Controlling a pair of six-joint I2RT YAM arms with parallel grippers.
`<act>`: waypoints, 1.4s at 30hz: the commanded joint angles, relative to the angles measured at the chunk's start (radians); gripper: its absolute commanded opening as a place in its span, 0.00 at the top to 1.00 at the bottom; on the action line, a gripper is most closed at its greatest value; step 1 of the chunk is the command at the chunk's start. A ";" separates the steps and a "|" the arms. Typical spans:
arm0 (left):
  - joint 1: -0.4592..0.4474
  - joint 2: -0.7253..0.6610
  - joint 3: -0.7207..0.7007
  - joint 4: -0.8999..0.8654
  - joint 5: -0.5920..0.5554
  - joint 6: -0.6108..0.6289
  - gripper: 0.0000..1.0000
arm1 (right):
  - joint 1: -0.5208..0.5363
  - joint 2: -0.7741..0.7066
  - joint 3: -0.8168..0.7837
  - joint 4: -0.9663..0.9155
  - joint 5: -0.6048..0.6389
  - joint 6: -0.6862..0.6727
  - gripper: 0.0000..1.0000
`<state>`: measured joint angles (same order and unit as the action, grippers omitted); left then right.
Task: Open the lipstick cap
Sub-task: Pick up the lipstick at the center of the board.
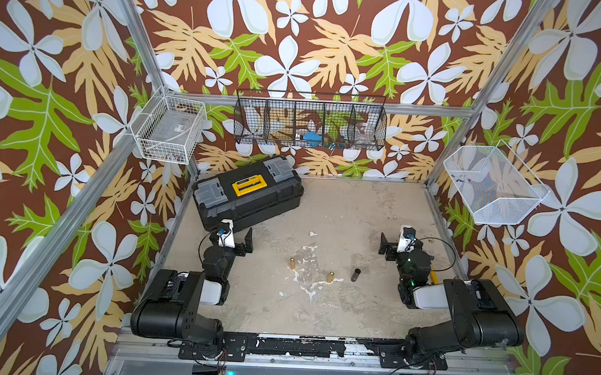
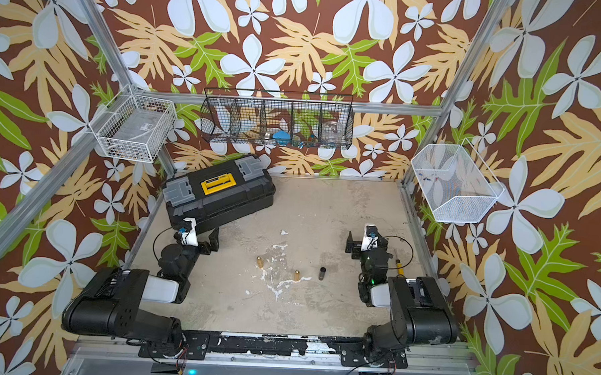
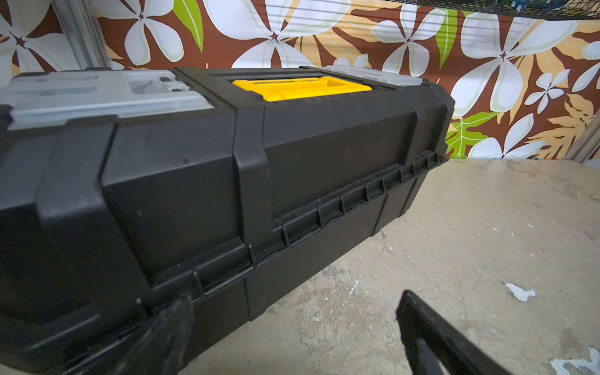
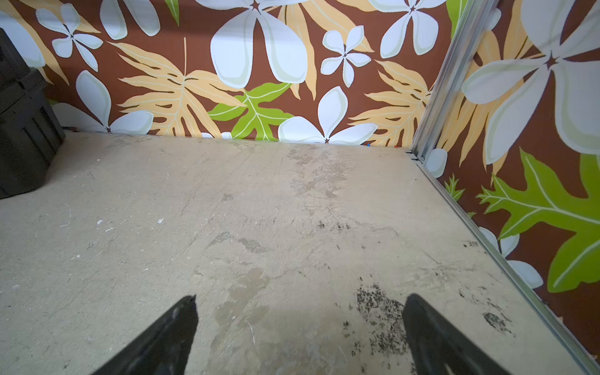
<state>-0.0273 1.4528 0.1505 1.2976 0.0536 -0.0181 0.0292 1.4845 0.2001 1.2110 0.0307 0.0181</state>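
Gold, bullet-shaped and upright, the small tube (image 1: 330,276), likely the lipstick, stands on the worn beige counter (image 1: 338,319) between a matching gold tube (image 1: 292,263) and a dark cylinder (image 1: 355,275), well apart from the spread, empty left tool (image 3: 292,305) and right tool (image 4: 303,302), which should pinch base and cap squarely.

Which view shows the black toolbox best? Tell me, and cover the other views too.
A top view: the whole toolbox shows there, yellow handle included, and both top views give this. The left wrist view is close but crops one end. The right wrist view catches only a dark corner.
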 commanded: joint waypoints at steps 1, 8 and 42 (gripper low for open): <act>0.003 -0.004 0.001 -0.004 0.004 -0.002 0.00 | 0.001 -0.002 -0.001 0.013 0.003 -0.003 0.00; 0.004 -0.004 0.001 -0.002 0.003 -0.001 0.00 | 0.000 0.000 0.002 0.009 0.003 -0.003 0.00; 0.003 -0.427 0.373 -1.068 -0.077 -0.580 0.00 | 0.000 -0.437 0.461 -1.077 -0.485 0.429 0.00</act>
<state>-0.0273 1.0454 0.5205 0.3775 -0.0654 -0.4438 0.0288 1.0523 0.6655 0.1314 -0.1661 0.3977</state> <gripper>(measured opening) 0.997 0.997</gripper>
